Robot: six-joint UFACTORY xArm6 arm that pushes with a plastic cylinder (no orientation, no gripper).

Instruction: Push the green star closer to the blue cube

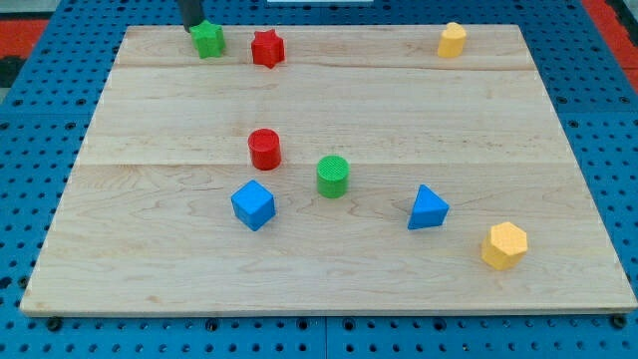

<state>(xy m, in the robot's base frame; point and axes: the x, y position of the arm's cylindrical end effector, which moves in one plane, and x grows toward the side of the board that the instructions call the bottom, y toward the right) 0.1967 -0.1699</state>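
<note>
The green star (208,40) lies at the view's top left of the wooden board (329,110). My tip (192,27) is just at the star's upper left edge, touching or nearly touching it. The blue cube (252,204) sits well below, in the lower middle-left of the board, far from the star.
A red star (267,48) lies just right of the green star. A red cylinder (264,149) and a green cylinder (333,176) stand above the blue cube. A blue triangular block (428,208), a yellow hexagonal block (504,245) and a yellow block (452,40) lie to the right.
</note>
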